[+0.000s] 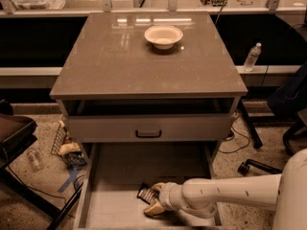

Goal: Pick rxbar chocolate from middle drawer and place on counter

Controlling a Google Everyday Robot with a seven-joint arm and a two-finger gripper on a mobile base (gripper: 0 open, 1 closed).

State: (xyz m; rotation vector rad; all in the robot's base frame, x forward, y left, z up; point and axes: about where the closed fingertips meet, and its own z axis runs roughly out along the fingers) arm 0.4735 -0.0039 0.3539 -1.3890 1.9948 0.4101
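Note:
The rxbar chocolate [144,193], a small black bar, lies on the base of the pulled-out middle drawer [139,169], near its front. My gripper [153,199] reaches into the drawer from the right on a white arm. Its two yellowish fingers [157,187] stand apart, one behind and one in front of the bar's right end. The bar rests on the drawer base. The counter [115,61] is the glossy grey-brown cabinet top above.
A white bowl [163,35] stands at the counter's back. A drawer front with a black handle [148,133] sits above the open drawer. A water bottle [252,56] stands at the right. Snack bags [67,148] and a bottle [33,159] lie on the floor at the left.

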